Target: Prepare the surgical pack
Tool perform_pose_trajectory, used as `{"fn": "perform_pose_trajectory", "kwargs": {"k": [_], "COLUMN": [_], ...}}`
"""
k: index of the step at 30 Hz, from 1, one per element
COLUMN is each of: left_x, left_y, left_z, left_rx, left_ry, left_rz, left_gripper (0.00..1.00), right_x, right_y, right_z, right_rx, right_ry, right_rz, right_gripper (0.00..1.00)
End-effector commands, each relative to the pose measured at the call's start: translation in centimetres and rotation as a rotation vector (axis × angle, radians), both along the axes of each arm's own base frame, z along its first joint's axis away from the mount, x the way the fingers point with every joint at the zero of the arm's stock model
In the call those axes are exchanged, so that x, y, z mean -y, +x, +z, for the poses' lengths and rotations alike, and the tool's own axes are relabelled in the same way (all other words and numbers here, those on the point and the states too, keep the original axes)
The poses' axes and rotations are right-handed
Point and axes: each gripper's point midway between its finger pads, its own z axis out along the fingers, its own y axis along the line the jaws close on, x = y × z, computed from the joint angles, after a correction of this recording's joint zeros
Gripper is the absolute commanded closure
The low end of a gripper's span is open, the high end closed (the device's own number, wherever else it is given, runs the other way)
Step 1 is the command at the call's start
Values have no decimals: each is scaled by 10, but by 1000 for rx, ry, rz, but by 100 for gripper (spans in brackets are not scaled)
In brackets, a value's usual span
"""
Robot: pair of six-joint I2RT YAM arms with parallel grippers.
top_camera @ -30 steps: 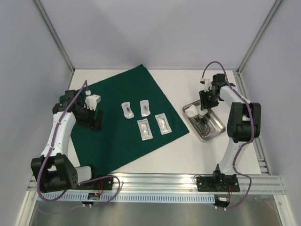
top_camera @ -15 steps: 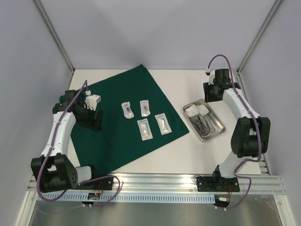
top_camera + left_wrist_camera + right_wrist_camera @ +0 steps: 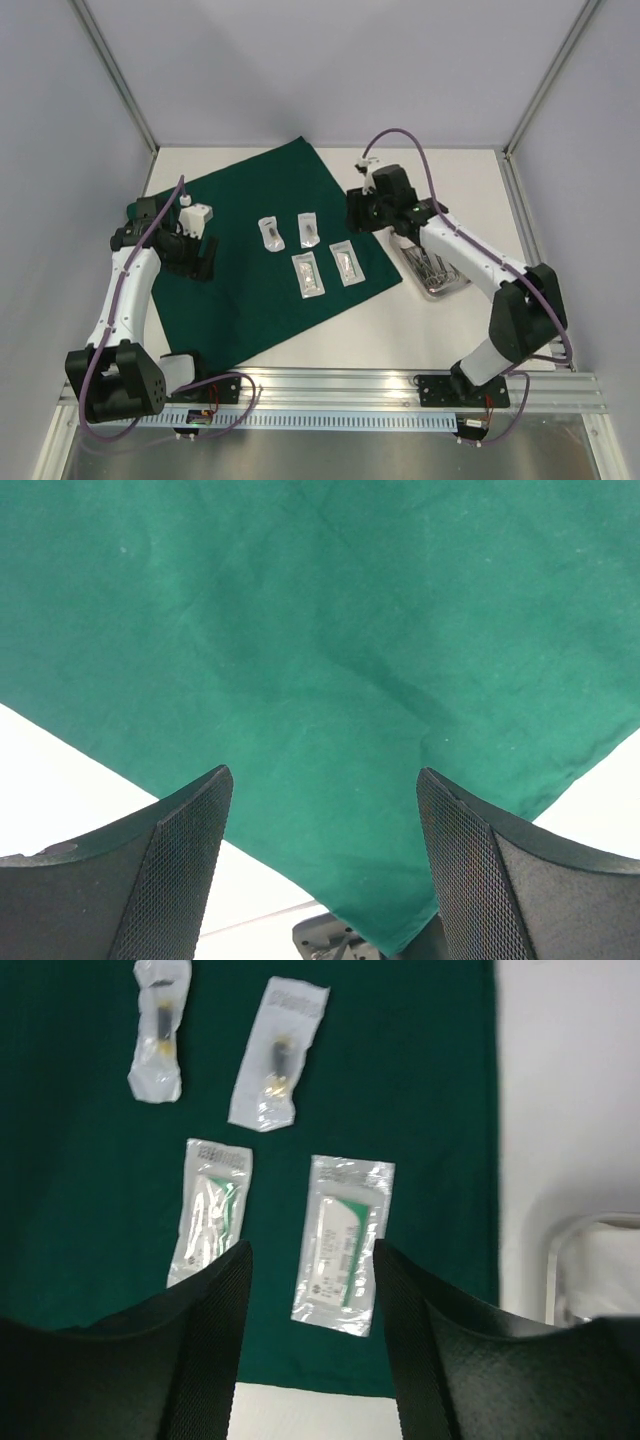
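The dark green cloth (image 3: 250, 290) lies flat on the table. Several clear pouches lie on it, among them one (image 3: 346, 262) nearest the right edge and one (image 3: 307, 273) beside it. The small steel tray (image 3: 447, 282) with metal instruments (image 3: 432, 266) stands right of the cloth, partly under my right arm; the gauze is partly hidden. My right gripper (image 3: 362, 211) is open and empty above the cloth's right edge. In the right wrist view it (image 3: 312, 1260) hovers over a pouch (image 3: 345, 1242). My left gripper (image 3: 191, 257) is open and empty over the cloth's left part (image 3: 300, 630).
Metal frame posts and grey walls close in the table on the left, right and back. The tray's rim (image 3: 590, 1235) shows at the right of the right wrist view. Bare white table (image 3: 60, 770) lies beside the cloth's left edge.
My right arm has swung left, from beside the tray to above the cloth's right edge near the pouches. The left arm has hardly moved.
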Motion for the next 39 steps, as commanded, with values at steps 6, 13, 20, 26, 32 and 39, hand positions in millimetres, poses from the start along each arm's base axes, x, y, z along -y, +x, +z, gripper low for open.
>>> {"fn": "perform_pose_trajectory", "kwargs": {"k": [6, 13, 20, 26, 32, 39], "left_x": [-4, -1, 0, 0, 0, 0], "left_y": [3, 2, 2, 3, 3, 2], "left_z": [4, 5, 1, 1, 1, 1], "left_rx": [68, 69, 61, 65, 60, 59], "left_ry": [25, 16, 5, 8, 7, 7], "left_rz": [4, -8, -10, -8, -8, -8], "left_gripper": [17, 17, 17, 17, 17, 17], "right_x": [-96, -114, -121, -131, -143, -146], "right_y": [-34, -42, -55, -56, -60, -62], "right_z": [-78, -119, -146, -149, -149, -164], "right_rx": [-229, -328, -414, -437, -466, -524], "right_ry": [113, 89, 115, 166, 235, 269], "right_rz": [149, 206, 254, 269, 297, 274], "right_gripper": [38, 39, 43, 46, 50, 77]}}
